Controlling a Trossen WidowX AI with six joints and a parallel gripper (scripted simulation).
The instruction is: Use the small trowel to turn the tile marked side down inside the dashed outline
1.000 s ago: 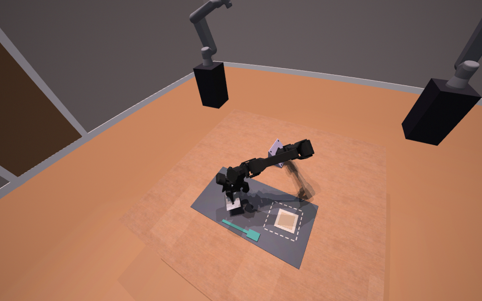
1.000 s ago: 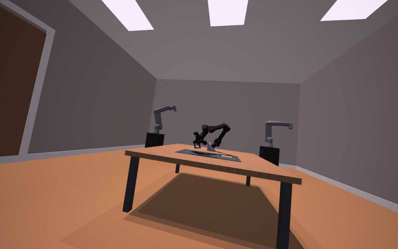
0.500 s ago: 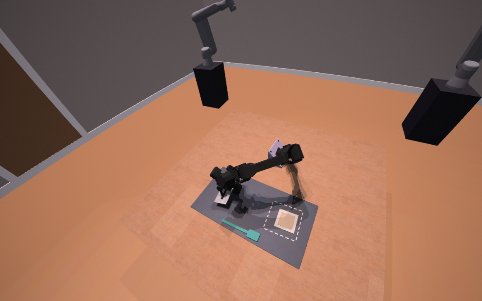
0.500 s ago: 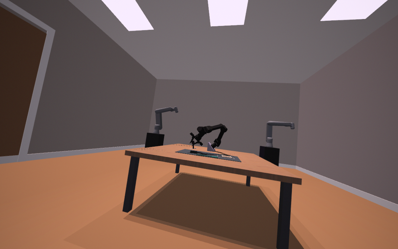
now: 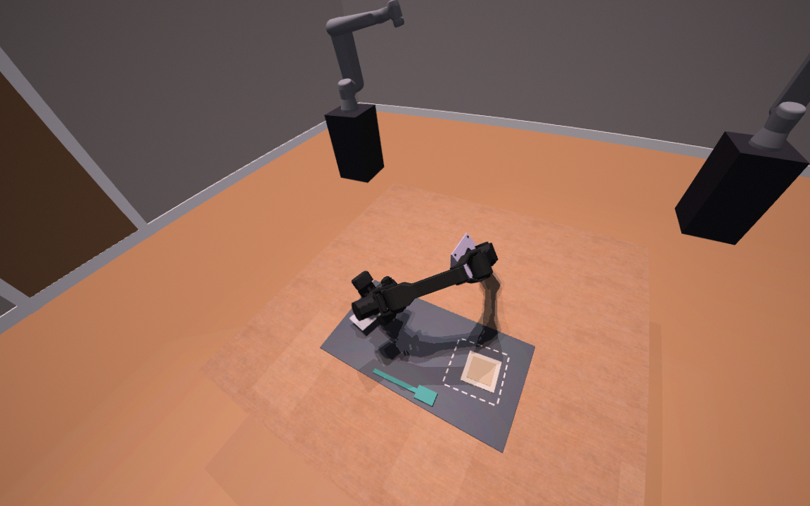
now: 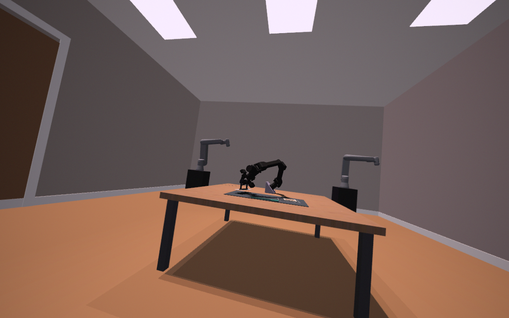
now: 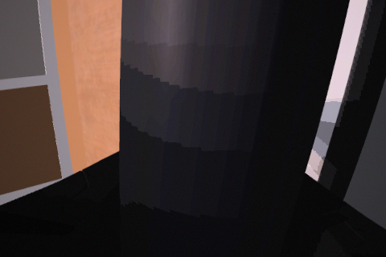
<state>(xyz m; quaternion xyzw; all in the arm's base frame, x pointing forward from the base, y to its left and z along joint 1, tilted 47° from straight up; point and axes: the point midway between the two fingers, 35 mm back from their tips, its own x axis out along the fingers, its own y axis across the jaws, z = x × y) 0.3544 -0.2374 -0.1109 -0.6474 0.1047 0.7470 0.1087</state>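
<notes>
Hand (image 5: 367, 313) is empty above the mat (image 5: 512, 405); trowel (image 5: 404, 385) lies loose beside the tile (image 5: 480, 371)

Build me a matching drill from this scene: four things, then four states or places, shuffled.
1. trowel
2. tile
3. fingers
4. mat

A. inside the dashed outline
B. holding nothing
C. dark grey, spread on the wooden table
D. teal, lying flat, not held

Pairs: 1-D, 2-A, 3-B, 4-C
</notes>
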